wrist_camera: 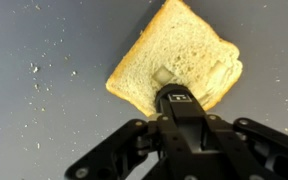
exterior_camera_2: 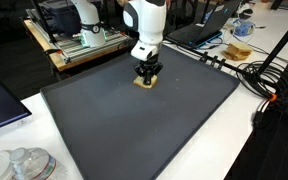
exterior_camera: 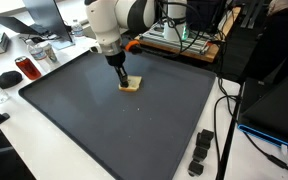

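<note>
A slice of bread lies flat on a large dark grey mat, toward its far side. In the wrist view the bread fills the upper middle, with a small dent in its crumb. My gripper points straight down over the slice. Its fingers are mostly closed, and their tips sit on or just above the bread's near part. Something is most likely held between them. The tips hide the bread right under them.
Crumbs dot the mat beside the bread. Off the mat are a red can, a black mouse, a black clamp-like part, cables and clear plastic containers. Shelving and gear stand behind.
</note>
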`<state>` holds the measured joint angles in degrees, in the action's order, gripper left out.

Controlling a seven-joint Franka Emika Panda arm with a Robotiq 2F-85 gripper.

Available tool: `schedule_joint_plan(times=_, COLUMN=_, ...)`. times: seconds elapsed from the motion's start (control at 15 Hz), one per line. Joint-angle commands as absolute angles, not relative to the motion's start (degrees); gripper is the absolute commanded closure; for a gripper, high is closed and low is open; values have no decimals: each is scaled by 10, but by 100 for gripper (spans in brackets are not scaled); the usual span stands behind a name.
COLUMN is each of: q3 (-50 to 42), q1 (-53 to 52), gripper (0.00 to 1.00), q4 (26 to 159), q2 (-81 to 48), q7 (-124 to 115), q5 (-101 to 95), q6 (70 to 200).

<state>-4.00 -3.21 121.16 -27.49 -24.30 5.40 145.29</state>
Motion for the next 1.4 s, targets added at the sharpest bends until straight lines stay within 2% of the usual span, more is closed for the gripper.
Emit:
schedule_joint_plan(times=0.0, q3=-43, q1=-35, gripper=78, q4=1210, q2=-275, q7=-241, q5=56, q6=1451)
schedule_joint_plan(times=0.07, q3=-43, q1=-35, gripper=95, q4=1210, q2=-275, q7=-241, q5=56, q6=1451)
schedule_joint_plan(times=0.53, q3=-48, q1=-48, gripper=95, q4=1236, q2=-283, q7=-242, q5=39, q6=1521)
schedule_joint_plan(times=1.33, q3=-29, q1=-35, gripper=95, q4=1227, q2=-297, q7=-126, q5=25, q6=1503)
